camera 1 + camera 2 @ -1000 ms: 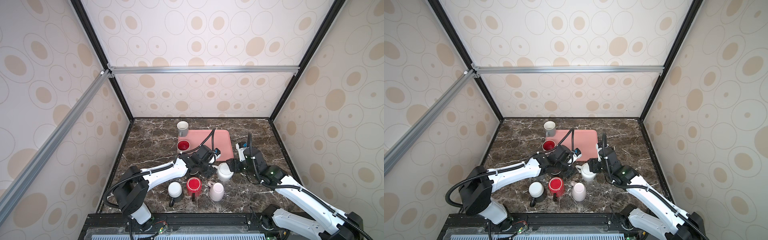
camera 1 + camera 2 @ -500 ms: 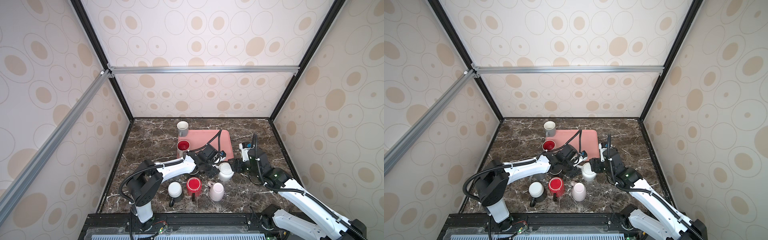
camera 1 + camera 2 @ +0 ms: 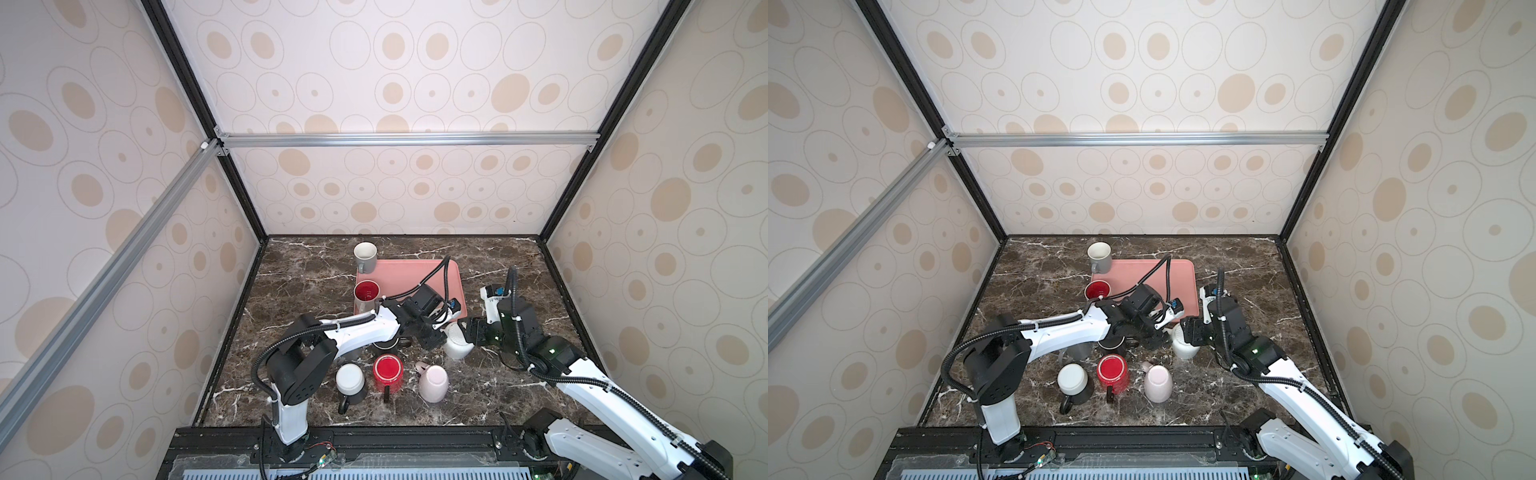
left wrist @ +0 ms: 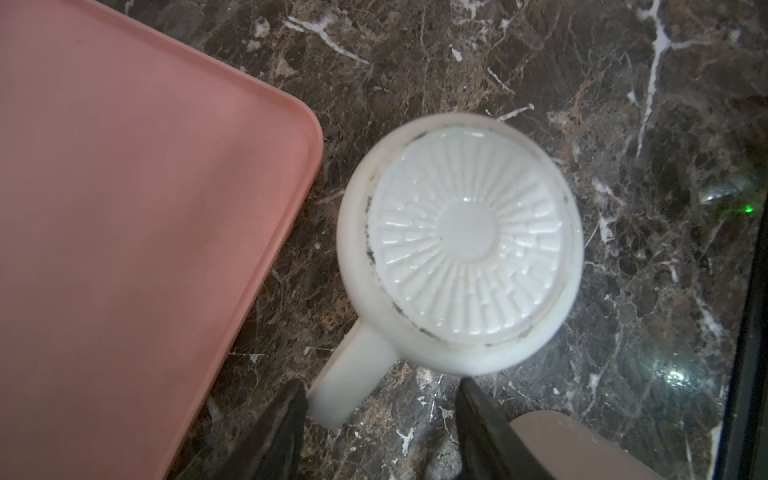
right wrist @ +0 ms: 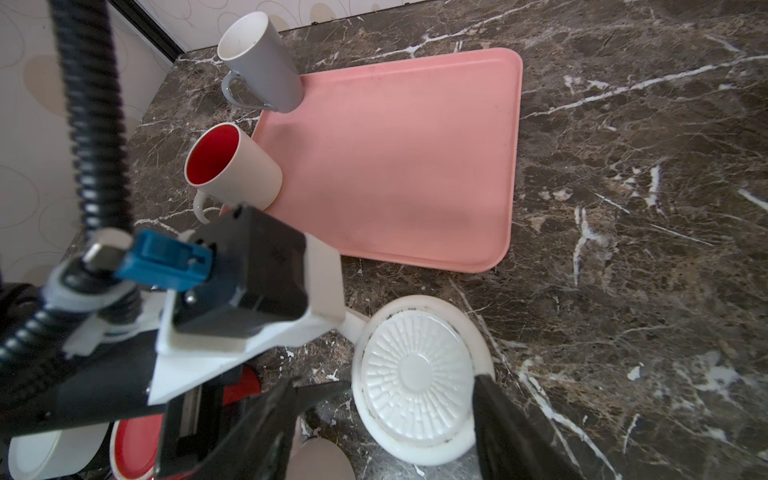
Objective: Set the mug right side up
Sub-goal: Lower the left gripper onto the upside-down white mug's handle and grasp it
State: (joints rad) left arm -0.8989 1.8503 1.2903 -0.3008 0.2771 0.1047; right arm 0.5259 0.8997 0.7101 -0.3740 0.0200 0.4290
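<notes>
The mug (image 4: 465,241) is white and stands upside down on the marble, ribbed base up, just off the pink tray's near corner; both top views show it (image 3: 457,345) (image 3: 1185,347). My left gripper (image 4: 382,419) is open, its jaws either side of the mug's handle (image 4: 353,374). One finger (image 4: 286,424) touches the handle and the other stands apart from it. My right gripper (image 5: 382,411) is open around the mug's body (image 5: 415,374). One of its fingers (image 5: 494,411) lies against the mug's side; the other is clear of it. In a top view the two grippers (image 3: 434,338) (image 3: 471,334) flank the mug.
A pink tray (image 3: 415,274) lies behind the mug. A grey mug (image 3: 365,254) and a red-lined mug (image 3: 366,294) stand upright at its left edge. A red mug (image 3: 387,371), a dark white-based mug (image 3: 350,380) and a pink mug (image 3: 433,382) sit upside down in front.
My left gripper has reached right to the white mug and its jaws have narrowed around the handle. The right gripper stays at the mug, shifted only slightly.
</notes>
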